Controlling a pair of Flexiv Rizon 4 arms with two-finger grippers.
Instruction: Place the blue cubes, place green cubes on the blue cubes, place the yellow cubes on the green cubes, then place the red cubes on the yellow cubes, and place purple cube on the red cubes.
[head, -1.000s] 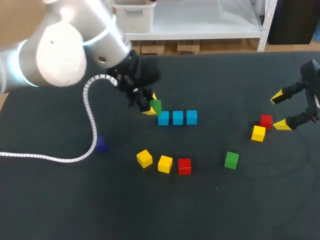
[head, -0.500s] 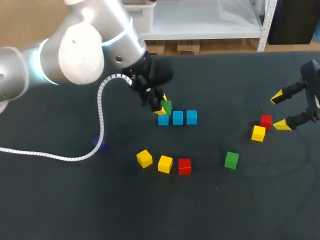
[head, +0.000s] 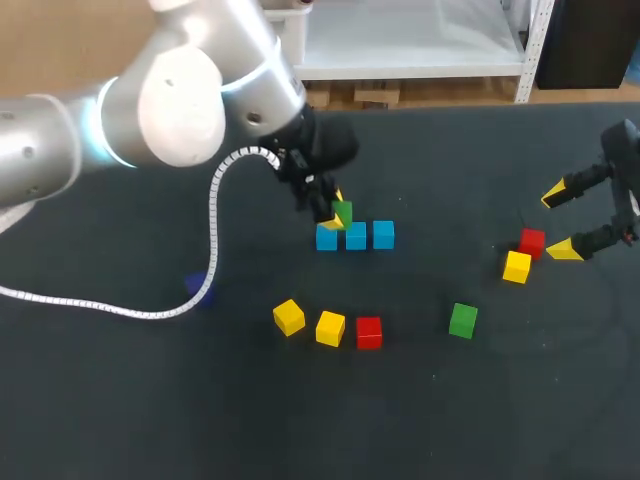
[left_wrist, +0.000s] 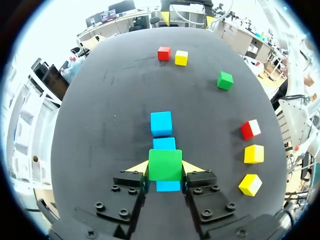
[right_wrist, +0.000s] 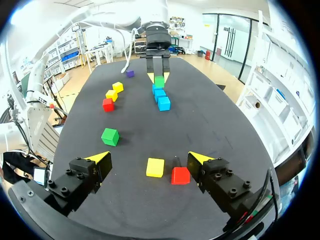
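Green cube (left_wrist: 165, 164) is clamped between the left fingers (left_wrist: 136, 168), held above the nine o'clock end of the blue cube row (head: 356, 236) near the desk (head: 120, 400) centre. At three o'clock the right fingers (right_wrist: 98, 158) stand apart, with a red cube (right_wrist: 180, 175) and a yellow cube (right_wrist: 155, 167) just ahead of them.

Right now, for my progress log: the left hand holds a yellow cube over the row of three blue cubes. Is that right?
Not quite. The left hand holds a green cube, not a yellow one; the left wrist view shows it over the row of three blue cubes.
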